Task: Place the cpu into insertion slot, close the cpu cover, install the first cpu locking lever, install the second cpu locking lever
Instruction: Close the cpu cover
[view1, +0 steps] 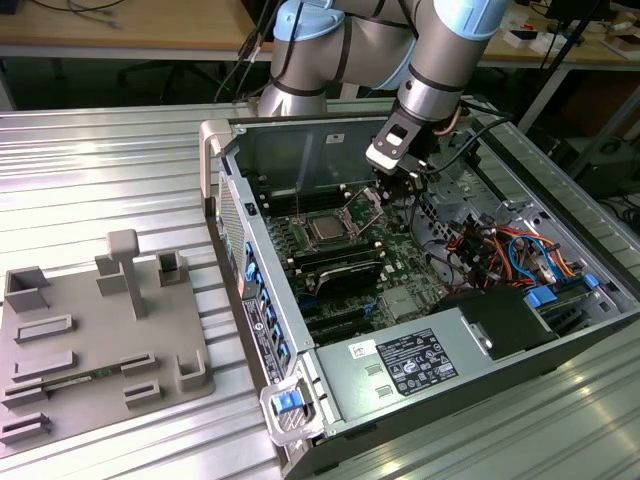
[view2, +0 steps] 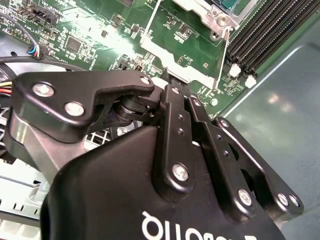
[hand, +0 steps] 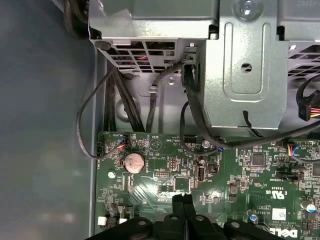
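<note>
The gripper (view1: 400, 180) hangs inside the open computer case (view1: 290, 150) on the tabletop (view1: 100, 160). Its fingers (hand: 178, 206) are pressed together with nothing visible between them. In the exterior view, the cpu (view1: 325, 229) lies flat in the socket on the motherboard (view1: 400, 265), at about 8 o'clock from the gripper. The cpu cover (view1: 363, 207) stands raised and tilted at the cpu's 2 o'clock, near the fingertips.

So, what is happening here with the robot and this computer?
One robot arm reaches into the open computer case. The cpu already lies in its socket on the motherboard, and the cpu cover beside it stands tilted up, not closed. The gripper, fingers shut, hangs just by that cover.
</note>
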